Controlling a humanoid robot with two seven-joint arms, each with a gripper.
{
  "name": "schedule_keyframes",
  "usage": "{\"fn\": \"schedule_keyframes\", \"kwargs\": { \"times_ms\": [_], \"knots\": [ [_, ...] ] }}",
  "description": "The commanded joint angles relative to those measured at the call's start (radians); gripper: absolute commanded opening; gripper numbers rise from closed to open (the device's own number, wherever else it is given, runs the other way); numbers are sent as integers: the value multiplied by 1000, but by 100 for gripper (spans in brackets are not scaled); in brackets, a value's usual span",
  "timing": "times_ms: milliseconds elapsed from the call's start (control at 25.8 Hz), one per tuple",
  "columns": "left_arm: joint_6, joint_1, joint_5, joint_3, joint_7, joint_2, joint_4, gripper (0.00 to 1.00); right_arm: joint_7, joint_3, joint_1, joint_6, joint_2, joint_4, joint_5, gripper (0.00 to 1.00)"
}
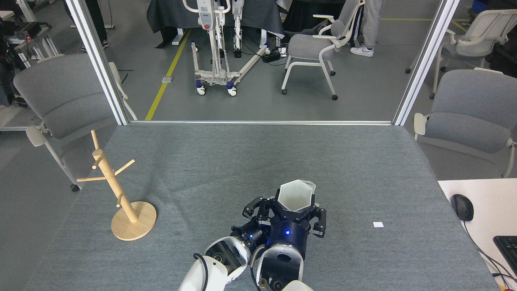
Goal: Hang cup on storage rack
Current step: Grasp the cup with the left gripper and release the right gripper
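Cup (297, 196) upright, interior bare

Robotics lab or test bay, not a home. Grey felt-covered worktop (258, 161) sits inside an aluminium-profile frame (97, 60), uprights at upper left and upper right of the frame. Behind it: bare grey concrete floor with a yellow lane line (167, 74), a white wheeled lift stand (214, 48) top centre, cables and a power strip (272, 56) on the floor. Grey office chairs (470, 109) all round. Lower right: white desk with mouse (461, 207) and keyboard (507, 248). A person's legs (369, 28) at top.
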Motion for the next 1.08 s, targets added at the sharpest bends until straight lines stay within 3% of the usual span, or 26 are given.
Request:
{"fn": "schedule_keyframes", "kwargs": {
  "times_ms": [0,349,465,542,658,968,1046],
  "knots": [
    [-1,-6,-1,-6,-9,-3,7,99,0,21,4,-4,9,1,0,11],
    [53,-26,10,0,-41,-3,54,96,0,32,18,-2,32,3,2,9],
    [44,-26,16,0,-43,-2,43,50,0,46,40,7,60,3,2,8],
    [30,-24,16,-1,-56,6,36,1,0,49,47,19,69,7,2,8],
    [-13,-21,19,3,-82,5,33,0,0,67,63,21,70,12,2,8],
    [-12,-21,19,7,-84,6,33,0,0,66,72,19,72,16,2,8],
    [-13,-22,19,7,-84,6,33,0,0,66,72,18,70,16,2,13]
  ]
}}
